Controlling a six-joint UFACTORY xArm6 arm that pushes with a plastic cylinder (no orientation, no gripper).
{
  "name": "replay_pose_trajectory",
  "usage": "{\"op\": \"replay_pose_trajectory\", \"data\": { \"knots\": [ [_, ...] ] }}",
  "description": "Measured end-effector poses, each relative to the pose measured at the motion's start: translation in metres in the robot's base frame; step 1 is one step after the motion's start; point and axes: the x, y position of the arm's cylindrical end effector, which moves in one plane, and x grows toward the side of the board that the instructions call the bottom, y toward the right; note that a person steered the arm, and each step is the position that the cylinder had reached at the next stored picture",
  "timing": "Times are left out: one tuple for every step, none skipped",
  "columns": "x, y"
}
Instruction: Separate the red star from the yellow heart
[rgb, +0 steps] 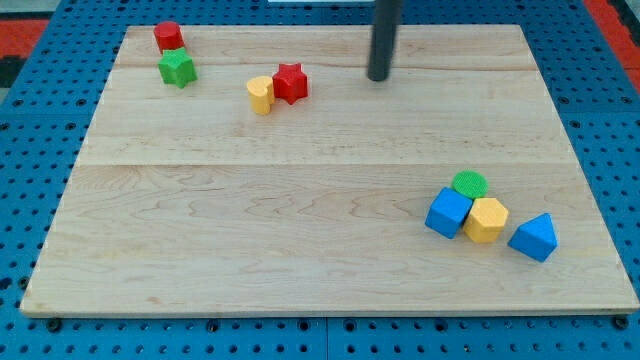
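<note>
Altogether eight blocks sit on the wooden bench (300, 220); red star (291, 82) touches yellow heart (261, 95); my tip (378, 76) stands apart at their right; no hand shows.

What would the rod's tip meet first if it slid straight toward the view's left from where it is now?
Probably the red star: my tip sits to its right at nearly the same height, with the yellow heart just beyond.

The dark straight rod of the tool (379, 76) is cut off by the view's top edge, so only its lower length shows. The flat green round block (470, 184) is partly hidden behind the blue cube (448, 213) and the yellow hexagonal block (486, 220). The pale wooden desk (300, 240) has its bottom corners close to the view's edge, and the blue pegboard under it is cropped on all sides.
</note>
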Motion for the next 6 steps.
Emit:
{"op": "replay_pose_trajectory", "data": {
  "knots": [
    [-0.003, -0.073],
    [0.040, -0.093],
    [0.092, -0.093],
    [0.089, -0.112],
    [0.083, -0.124],
    [0.101, -0.150]
  ]
}}
